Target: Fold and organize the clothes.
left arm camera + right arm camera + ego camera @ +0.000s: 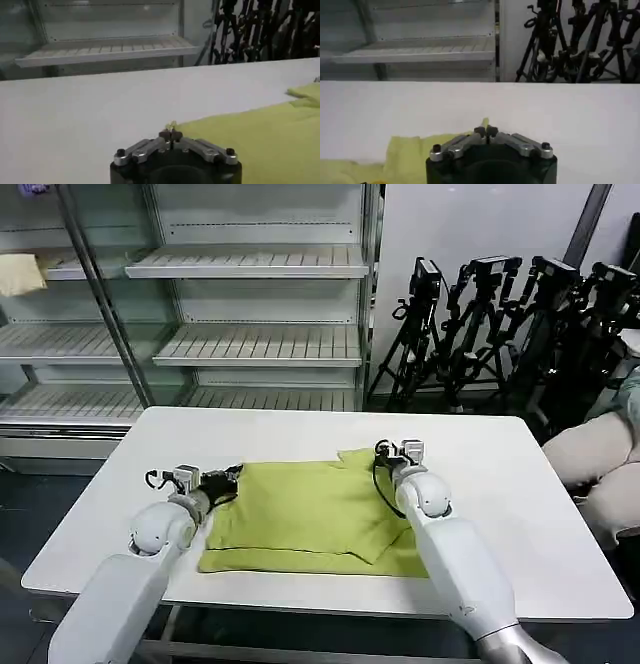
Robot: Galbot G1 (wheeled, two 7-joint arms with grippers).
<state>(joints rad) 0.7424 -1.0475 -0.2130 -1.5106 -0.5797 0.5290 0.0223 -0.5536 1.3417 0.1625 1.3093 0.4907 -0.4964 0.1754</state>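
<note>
Where the head view looks down, a white table (520, 484) carries the lime shirt (305, 519), partly folded, lying flat toward the near edge at 6 o'clock. Bare tabletop surrounds it on the far side and at 3 and 9 o'clock. Empty shelves (250, 344) stand beyond at 12 o'clock; black tripods (500, 314) cluster at 2 o'clock. Left gripper (232, 477) sits at the shirt's 9 o'clock edge, forearm reaching in low from 7 o'clock. Right gripper (380, 452) sits at the shirt's far corner near 1 o'clock, arm stretched up from 5 o'clock across the cloth's near right part.

Left wrist view: left gripper (172, 134) low over the table (75, 110), jaws pinched together on a small peak of the shirt (250, 145) at its edge. Open white surface runs ahead to the far table edge; shelves (105, 50) behind.

Right wrist view: right gripper (485, 131), jaws closed on a tip of shirt (405, 155) corner, cloth bunched beneath. Bare table (570, 110) ahead, then shelves (415, 50) and tripods (570, 45).
</note>
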